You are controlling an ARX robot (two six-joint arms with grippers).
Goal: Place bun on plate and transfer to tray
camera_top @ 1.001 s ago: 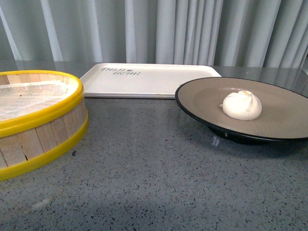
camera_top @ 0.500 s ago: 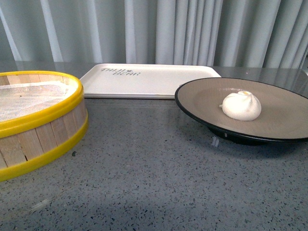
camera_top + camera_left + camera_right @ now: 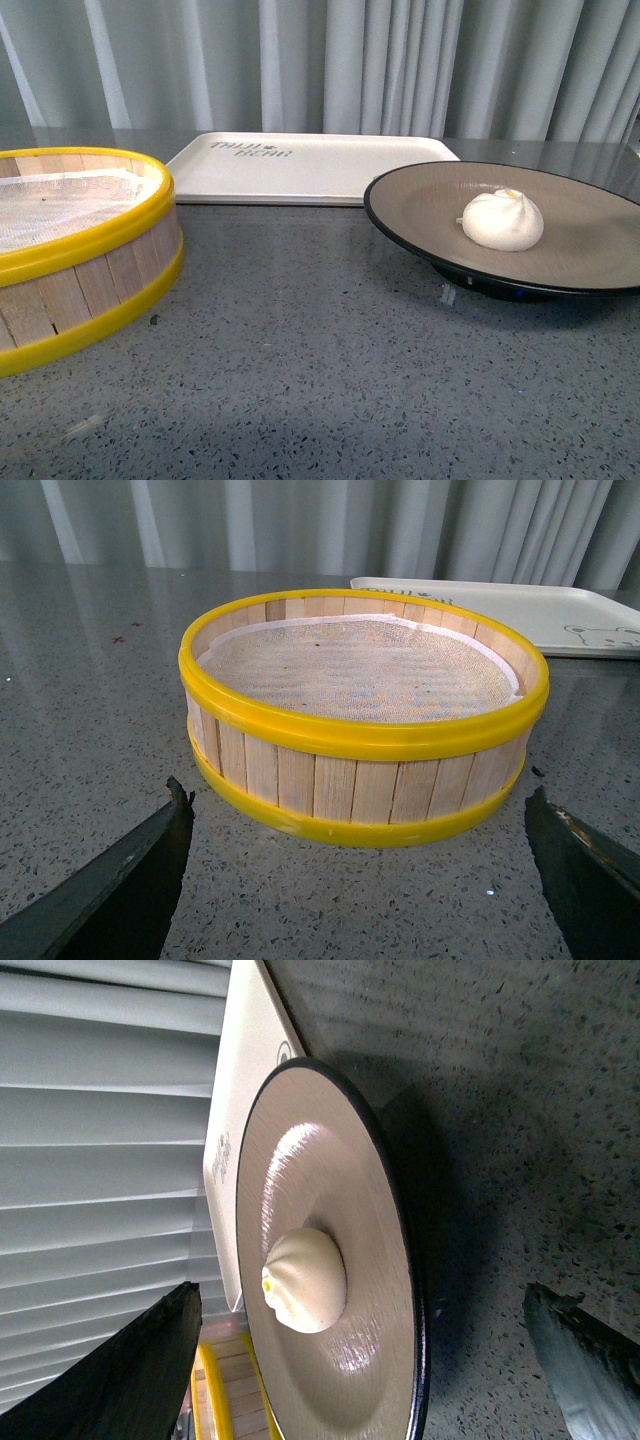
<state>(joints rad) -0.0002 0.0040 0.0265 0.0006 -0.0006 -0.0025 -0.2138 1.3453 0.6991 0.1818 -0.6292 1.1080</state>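
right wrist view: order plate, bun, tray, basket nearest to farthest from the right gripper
1. plate, right in front
2. bun, on the plate
3. tray, behind the plate
4. basket, beyond the plate's far edge

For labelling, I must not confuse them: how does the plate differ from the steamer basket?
The plate is shallow, beige with a black rim; the steamer basket is tall-walled, wooden with yellow hoops. The plate holds the bun; the basket holds only a white cloth liner. Both are round, on the grey table.

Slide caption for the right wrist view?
Open right gripper faces the plate holding the bun, tray beyond.
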